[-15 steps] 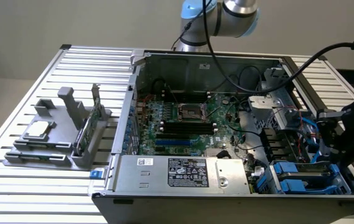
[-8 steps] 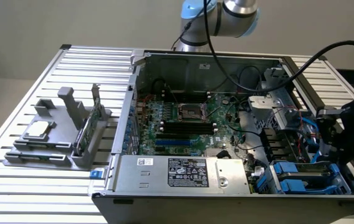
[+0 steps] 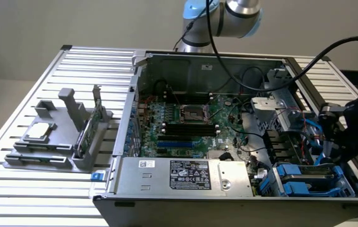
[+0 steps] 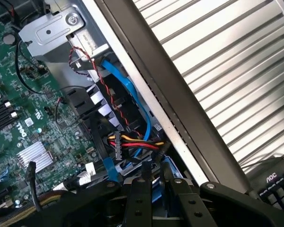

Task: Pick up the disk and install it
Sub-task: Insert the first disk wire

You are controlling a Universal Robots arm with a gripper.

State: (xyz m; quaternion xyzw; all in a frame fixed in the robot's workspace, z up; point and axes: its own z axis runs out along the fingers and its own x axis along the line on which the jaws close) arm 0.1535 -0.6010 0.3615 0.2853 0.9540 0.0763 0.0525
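At five o'clock in the case, gripper hovers near the disk; pincer is nearly closed. Keep approach square, clear of cables.

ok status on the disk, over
gripper over the case, exterior view's right end. disk down in that corner, blue bracket showing. cables bunched close beside it.

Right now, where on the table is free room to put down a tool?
The table is bare between the grey holder and its far edge, and between the holder and its near edge. Crowded: inside the computer case, cables and blue brackets pack the corner beside the claw.
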